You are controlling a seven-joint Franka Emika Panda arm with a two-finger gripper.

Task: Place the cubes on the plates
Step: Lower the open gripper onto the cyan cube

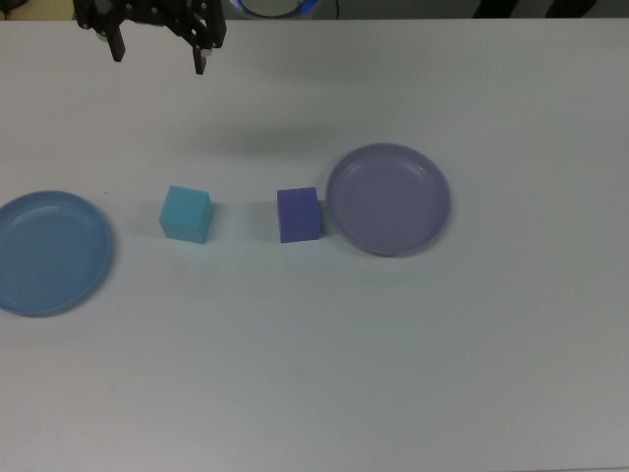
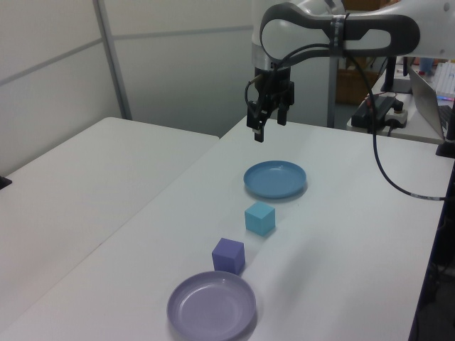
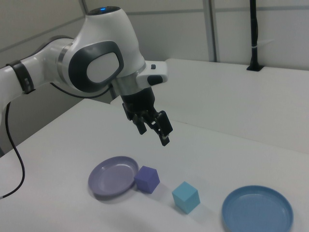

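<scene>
We are hovering our gripper (image 1: 159, 46) empty, fingers spread wide, high above the table (image 1: 314, 374). The cyan cube (image 1: 186, 213) and indigo cube (image 1: 298, 214) are sitting between the blue plate (image 1: 49, 253) and lavender plate (image 1: 388, 199). We are risking shoving the indigo cube against the lavender rim it is touching if we descend off-centre.

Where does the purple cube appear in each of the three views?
Top view: purple cube near the centre, just left of the lavender plate.
Left view: lower centre, just above the plate.
Right view: lower centre, at the plate's right rim.
Shared landmark: the lavender plate.
</scene>
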